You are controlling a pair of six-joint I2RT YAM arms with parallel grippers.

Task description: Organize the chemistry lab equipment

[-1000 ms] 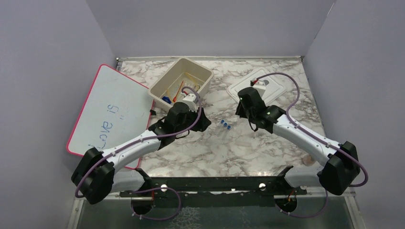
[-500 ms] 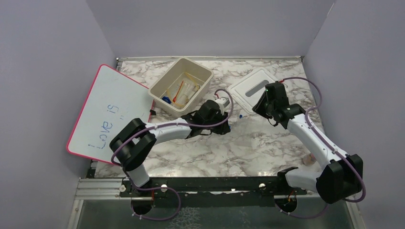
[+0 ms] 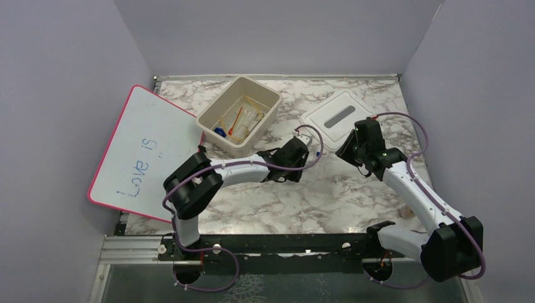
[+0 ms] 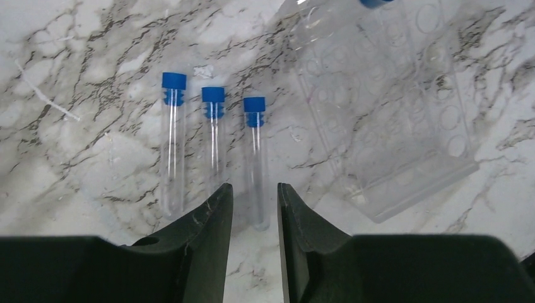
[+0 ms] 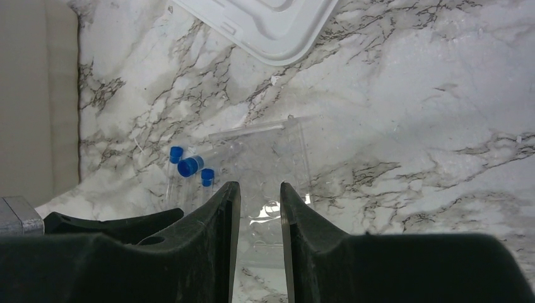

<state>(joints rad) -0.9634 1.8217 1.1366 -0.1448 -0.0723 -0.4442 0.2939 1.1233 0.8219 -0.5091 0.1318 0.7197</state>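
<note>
On the marbled worktop [image 3: 303, 196], the beige tub [image 3: 262, 88] at the back holds several small items. The white lid [image 3: 325, 123] lies apart beside it, and the loose pieces sit nearer the arms, under both wrists. There a clear rack [image 4: 391, 107] rests on the worktop with 3 clear tubes [image 4: 213, 151] lying side by side just beside it, blue caps [image 4: 213, 95] pointing away from the left tool [image 4: 253, 192]. That tool hangs narrowly parted and empty, lined up on the tube nearest the rack. The right tool [image 5: 260, 189] hovers over the rack, slightly parted, gripping nothing. The step looks like taking 1 tube: descend straight, straddle only that tube, stay off its neighbour, and close gently, since round tubes roll.
</note>
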